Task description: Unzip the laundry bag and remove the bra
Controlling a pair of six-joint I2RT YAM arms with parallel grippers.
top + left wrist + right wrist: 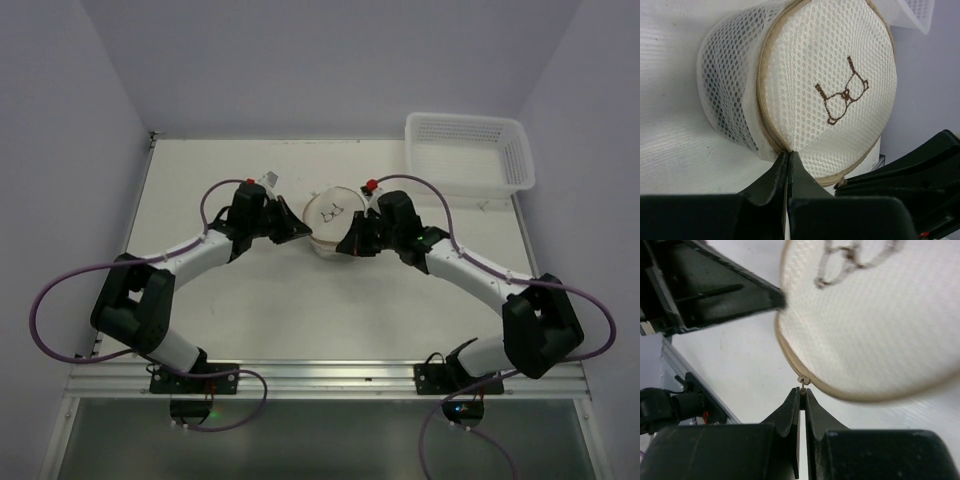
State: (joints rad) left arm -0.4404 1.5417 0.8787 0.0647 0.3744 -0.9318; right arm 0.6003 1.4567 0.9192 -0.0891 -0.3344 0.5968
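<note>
The laundry bag (332, 212) is a round white mesh pouch with tan rims and a brown bra drawing on its top, lying mid-table. In the left wrist view its zip seam (765, 100) runs around the lid. My left gripper (303, 235) (788, 154) is shut, its tips pinching the bag's rim at the seam. My right gripper (347, 246) (801, 391) is shut on the small metal zipper pull (802, 380) at the bag's near edge (875, 325). The bra is hidden inside the bag.
A white slotted plastic basket (470, 150) stands at the back right corner of the table. The two arms meet at the bag from either side, their fingers close together. A metal rail (320, 378) runs along the table's near edge.
</note>
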